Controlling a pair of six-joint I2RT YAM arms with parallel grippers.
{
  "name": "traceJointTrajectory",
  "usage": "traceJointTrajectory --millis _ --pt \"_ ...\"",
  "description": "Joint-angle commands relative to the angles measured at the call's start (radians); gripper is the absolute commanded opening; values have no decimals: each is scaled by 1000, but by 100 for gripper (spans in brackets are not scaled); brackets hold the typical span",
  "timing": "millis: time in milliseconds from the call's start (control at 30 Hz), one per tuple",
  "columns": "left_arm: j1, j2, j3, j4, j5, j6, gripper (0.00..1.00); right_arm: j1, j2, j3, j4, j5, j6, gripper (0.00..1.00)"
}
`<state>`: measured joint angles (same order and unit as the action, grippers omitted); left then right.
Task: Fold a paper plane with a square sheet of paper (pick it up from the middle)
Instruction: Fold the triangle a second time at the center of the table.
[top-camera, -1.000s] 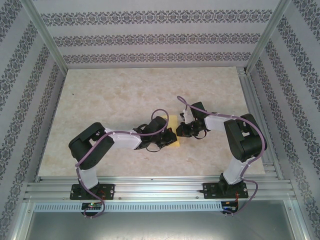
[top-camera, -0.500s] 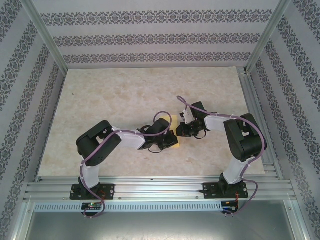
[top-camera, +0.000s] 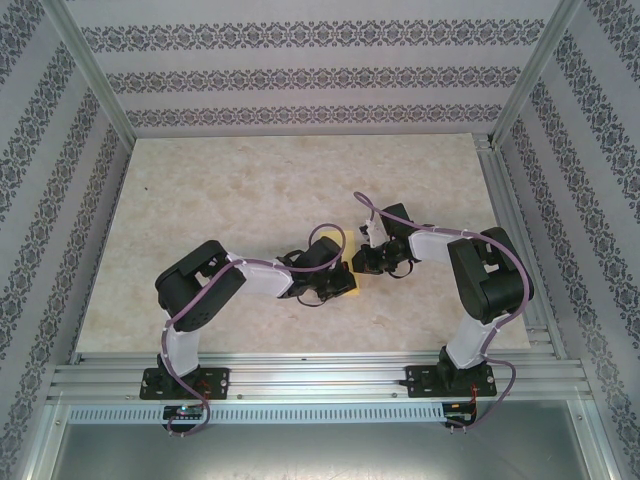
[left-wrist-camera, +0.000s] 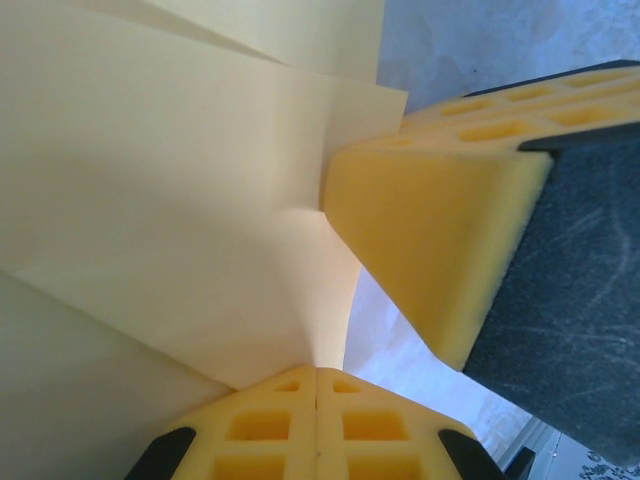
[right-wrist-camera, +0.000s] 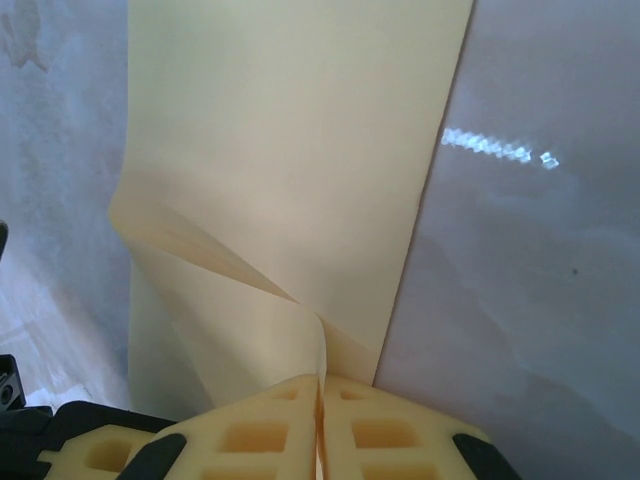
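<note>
While the square sheet of paper (right-wrist-camera: 290, 150) lies near the middle of the counter (top-camera: 240, 190) with one flap curling up, we pinch it from both sides: our left gripper (left-wrist-camera: 317, 385) is clamped on a fold, our right gripper (right-wrist-camera: 322, 390) on an edge. We judge an early fold is in hand; next, the edges need aligning squarely before pressing the crease.

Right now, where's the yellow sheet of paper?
In the top view the sheet of paper sits mid-table toward the near edge, pinched by the left gripper and the right gripper.
</note>
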<state>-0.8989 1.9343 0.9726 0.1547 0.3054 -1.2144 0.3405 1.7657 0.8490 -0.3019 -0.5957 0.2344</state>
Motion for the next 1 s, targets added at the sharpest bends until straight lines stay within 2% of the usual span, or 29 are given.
traceJointTrajectory --millis 0,200,767,967 --pt "-19 -47 36 -42 -8 45 5 17 41 2 -9 50 -20 10" --pt "-25 -49 60 -45 4 58 6 18 44 5 -9 50 -20 10" --pt "-51 64 48 -54 5 40 5 18 47 6 -16 56 -21 9" --pt "-52 54 39 5 34 29 6 20 46 6 -16 63 -21 9"
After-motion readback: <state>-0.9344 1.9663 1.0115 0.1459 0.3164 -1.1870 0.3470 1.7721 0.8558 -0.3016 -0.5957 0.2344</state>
